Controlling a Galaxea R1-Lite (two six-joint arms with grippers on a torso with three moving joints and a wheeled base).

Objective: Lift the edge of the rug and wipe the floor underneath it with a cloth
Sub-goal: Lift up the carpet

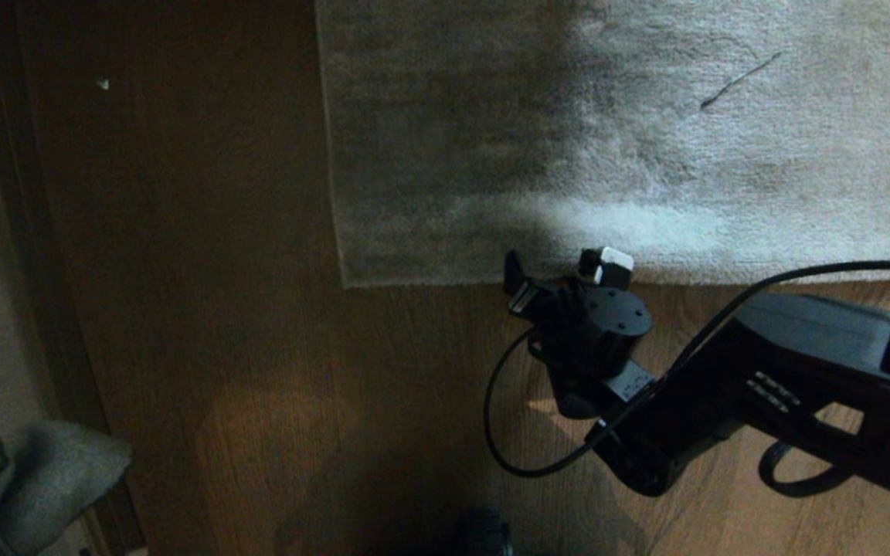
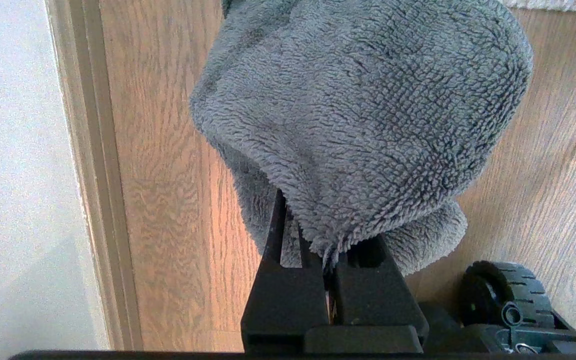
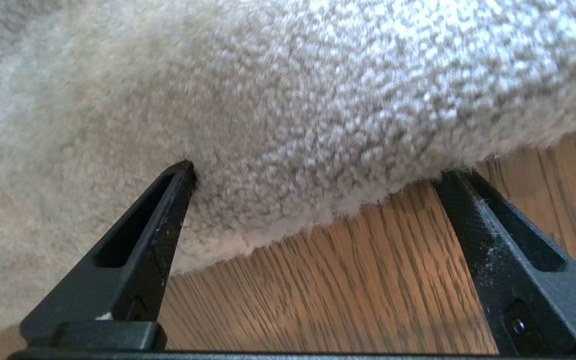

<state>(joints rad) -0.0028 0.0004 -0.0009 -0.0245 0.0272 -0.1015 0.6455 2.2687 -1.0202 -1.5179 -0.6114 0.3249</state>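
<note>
The right gripper (image 1: 561, 274) stands wide open at the rug edge (image 1: 491, 279), one finger (image 3: 168, 210) pressed into the pile and the other on the floor (image 1: 275, 371) just outside the border. The rug looks soft and limp, likely to sag: pinch the border itself, near the corner at about 9 o'clock from the gripper. The left gripper (image 2: 328, 260), at 8 o'clock, is clamped on the dark grey plush cloth (image 2: 363, 115).

Right gripper (image 3: 313, 180): two black fingers (image 3: 143, 250) spread wide, one tip pressed into the pile, the other at the rug edge (image 3: 318, 220). Rug edge: light grey, fluffy, lying on the floor (image 3: 328, 290). Floor: brown grained boards.
</note>
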